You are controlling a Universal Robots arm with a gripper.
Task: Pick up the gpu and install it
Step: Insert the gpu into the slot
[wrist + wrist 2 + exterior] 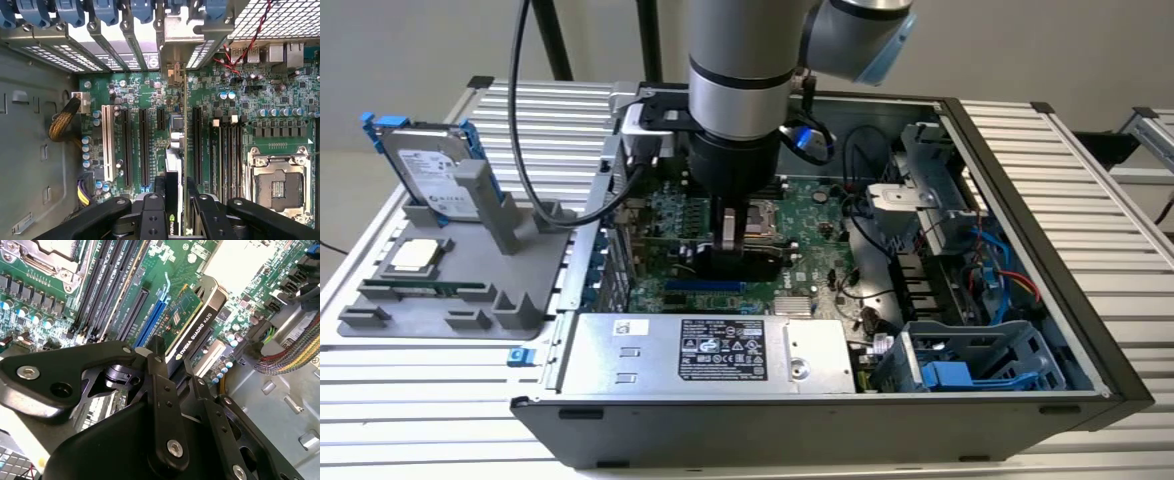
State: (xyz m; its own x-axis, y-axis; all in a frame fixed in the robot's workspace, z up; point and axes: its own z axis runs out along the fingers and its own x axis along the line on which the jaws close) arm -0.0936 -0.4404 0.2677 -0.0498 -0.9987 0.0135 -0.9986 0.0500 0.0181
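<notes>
My gripper reaches down into the open computer case, over the green motherboard. It is shut on the gpu, a card with a black shroud and a green board. In both wrist views the black fingers clamp the card's upper edge. In the first wrist view the gpu stands on edge between the fingers, running along the expansion slots. Its silver bracket lies among the rear slot covers. I cannot tell whether the card sits in a slot.
A blue slot runs beside the card. The RAM slots and CPU socket lie nearby. The power supply, drive cage and cables crowd the case. On the exterior view's left, a grey fixture holds a hard drive.
</notes>
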